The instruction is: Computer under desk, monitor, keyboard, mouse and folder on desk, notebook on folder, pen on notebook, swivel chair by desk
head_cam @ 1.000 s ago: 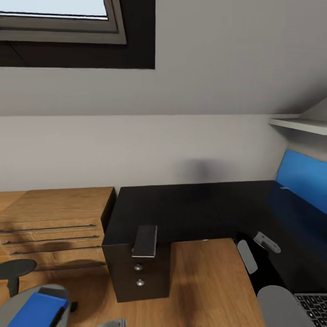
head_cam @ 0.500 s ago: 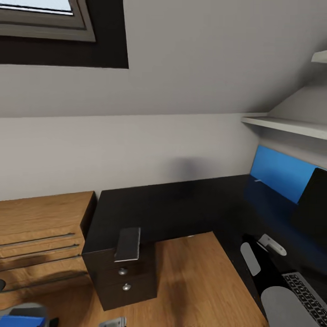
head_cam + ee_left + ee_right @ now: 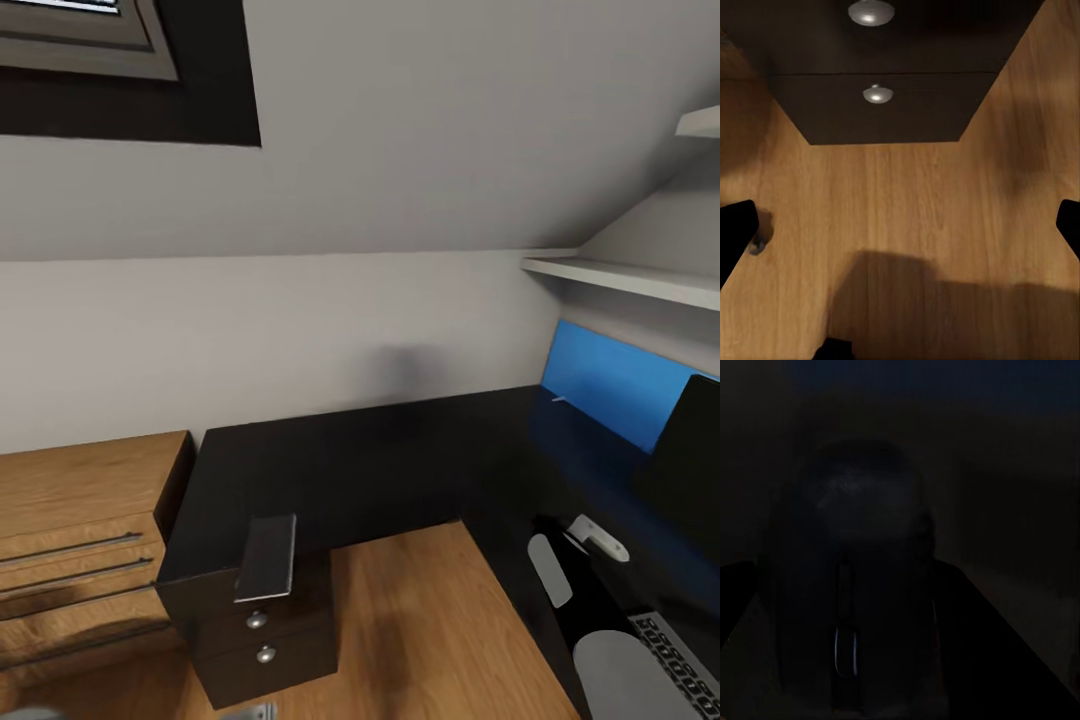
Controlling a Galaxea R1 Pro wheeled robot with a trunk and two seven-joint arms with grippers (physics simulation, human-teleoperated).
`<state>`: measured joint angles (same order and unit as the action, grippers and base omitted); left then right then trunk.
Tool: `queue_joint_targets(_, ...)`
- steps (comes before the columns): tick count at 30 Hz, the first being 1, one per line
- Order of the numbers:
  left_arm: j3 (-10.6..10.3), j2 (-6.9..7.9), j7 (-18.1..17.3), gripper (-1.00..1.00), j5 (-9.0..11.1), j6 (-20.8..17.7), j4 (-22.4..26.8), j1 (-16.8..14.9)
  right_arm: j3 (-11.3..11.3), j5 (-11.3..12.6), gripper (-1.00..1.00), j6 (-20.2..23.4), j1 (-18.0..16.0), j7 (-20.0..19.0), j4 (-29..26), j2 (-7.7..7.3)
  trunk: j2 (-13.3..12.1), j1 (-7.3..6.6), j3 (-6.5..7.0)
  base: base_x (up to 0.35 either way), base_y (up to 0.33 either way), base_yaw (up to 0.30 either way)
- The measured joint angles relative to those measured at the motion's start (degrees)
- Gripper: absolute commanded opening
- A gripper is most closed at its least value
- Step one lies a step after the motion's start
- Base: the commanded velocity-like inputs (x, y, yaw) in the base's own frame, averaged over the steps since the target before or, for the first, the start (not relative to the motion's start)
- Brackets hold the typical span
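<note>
The desk (image 3: 400, 450) runs along the wall and turns down the right side, with the notebook (image 3: 267, 556) lying on its near left corner above the knobbed drawers (image 3: 262, 640), the monitor (image 3: 690, 460) standing at the right edge and the keyboard (image 3: 680, 655) at the lower right corner. The left gripper (image 3: 900, 232) hangs over the wood floor (image 3: 907, 217) before the drawers, fingers spread wide with nothing between them. The right wrist view is too dark to tell that claw's state.
</note>
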<state>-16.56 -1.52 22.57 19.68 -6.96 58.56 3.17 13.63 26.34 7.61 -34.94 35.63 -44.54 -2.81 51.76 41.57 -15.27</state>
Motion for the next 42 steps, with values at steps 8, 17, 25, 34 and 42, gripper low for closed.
queue_joint_targets(8, 0.1, -0.07, 0.2, 1.00, 0.0, -0.1, -0.5, 0.0, 0.3, 0.5, -1.00, -4.8, -0.1, 0.0, 7.8, -1.04, 0.0, 0.03, 0.00, 0.036, 0.000, 0.000)
queue_joint_targets(17, 0.0, -0.21, 0.2, 1.00, 0.1, 0.0, 0.0, 0.0, 0.9, 0.7, -1.00, -10.9, -0.2, 0.4, 11.9, -4.34, 0.8, 0.46, -0.36, 0.000, 0.000, 0.000)
queue_joint_targets(25, -0.1, -0.26, 0.2, 1.00, 0.1, 0.0, 0.0, 0.0, 2.0, 1.4, -1.00, -12.3, -0.2, 0.7, 10.8, -4.48, 3.2, 1.79, -1.44, 0.000, 0.000, 0.000)
queue_joint_targets(34, -0.2, -0.26, 0.1, 1.00, 0.1, 0.0, 0.0, 0.0, 2.1, 1.4, -1.00, -12.2, -0.2, 0.7, 10.1, -4.48, 3.2, 1.79, -1.44, 0.000, 0.000, 0.000)
queue_joint_targets(42, -0.2, -0.26, 0.2, 1.00, 0.2, -0.1, 0.0, 0.0, 2.1, 1.4, -1.00, -12.2, -0.2, 0.7, 10.1, -4.54, 6.4, 3.54, -2.87, 0.000, 0.000, 0.000)
